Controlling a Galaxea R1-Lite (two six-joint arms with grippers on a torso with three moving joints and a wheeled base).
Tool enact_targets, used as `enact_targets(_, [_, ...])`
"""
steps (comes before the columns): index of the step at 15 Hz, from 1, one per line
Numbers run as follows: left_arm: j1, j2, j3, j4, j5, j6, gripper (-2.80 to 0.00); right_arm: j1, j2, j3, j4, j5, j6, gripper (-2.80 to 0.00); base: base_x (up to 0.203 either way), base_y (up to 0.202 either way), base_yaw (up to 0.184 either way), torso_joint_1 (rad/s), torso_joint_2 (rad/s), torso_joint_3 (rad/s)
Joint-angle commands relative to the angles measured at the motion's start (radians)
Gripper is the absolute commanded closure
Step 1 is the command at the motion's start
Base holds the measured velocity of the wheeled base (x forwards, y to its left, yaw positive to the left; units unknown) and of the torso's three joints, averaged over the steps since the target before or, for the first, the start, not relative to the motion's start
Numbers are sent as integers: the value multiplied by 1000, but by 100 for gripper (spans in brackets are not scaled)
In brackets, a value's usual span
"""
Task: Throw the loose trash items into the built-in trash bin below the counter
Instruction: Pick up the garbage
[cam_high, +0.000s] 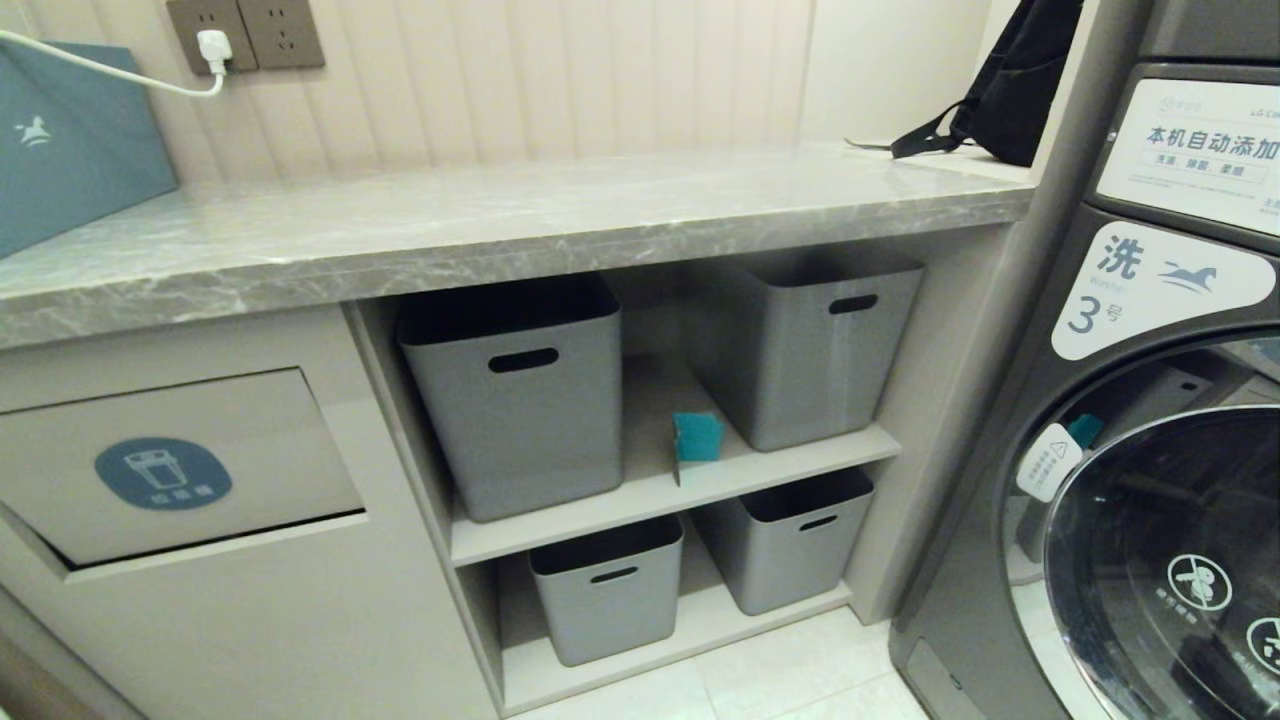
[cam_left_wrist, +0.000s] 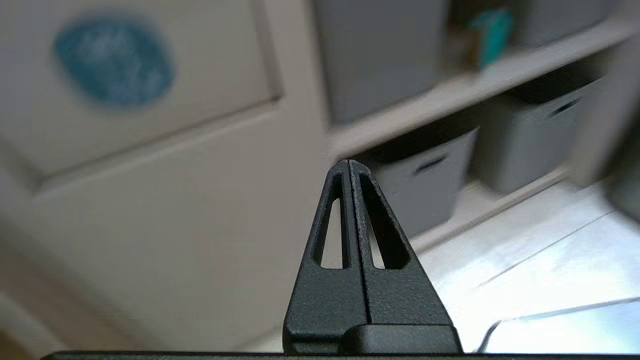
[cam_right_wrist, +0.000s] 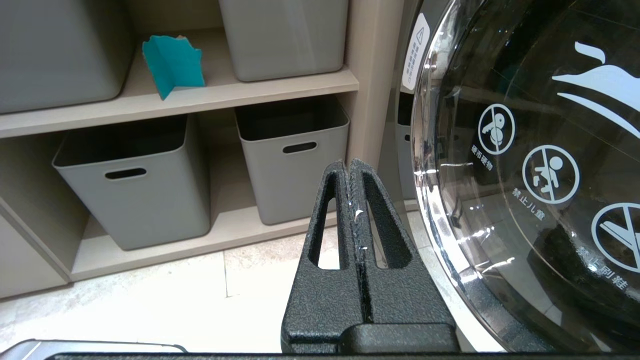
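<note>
Both tools, left (cam_left_wrist: 350, 167) and right (cam_right_wrist: 348, 166), are seen closed, empty. A teal wrapper (cam_high: 697, 437) near the shelf's front edge may be overlooked.

We see a pale ribbed wall (cam_high: 520, 80) at twelve o'clock, with a socket plate (cam_high: 245, 32) at eleven. Open shelves (cam_high: 660, 490) hold four grey bins (cam_high: 520, 400). A washing machine (cam_high: 1150, 450) stands at three, pale floor tiles (cam_high: 780, 680) at six.

polished marble-look counter (cam_high: 500, 225), matt grey plastic bins (cam_high: 520, 400), glossy washer door (cam_right_wrist: 525, 165).
</note>
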Motion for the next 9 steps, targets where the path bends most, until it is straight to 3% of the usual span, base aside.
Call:
enact_targets(1, [-4,-122,11,90,29,25,0,0,0,0,0,0,-1,0,0,0,0,0,0,0])
enact_targets(9, [-5,-121,12,92,25,55,0,0,-1,0,0,0,-1,0,0,0,0,0,0,4])
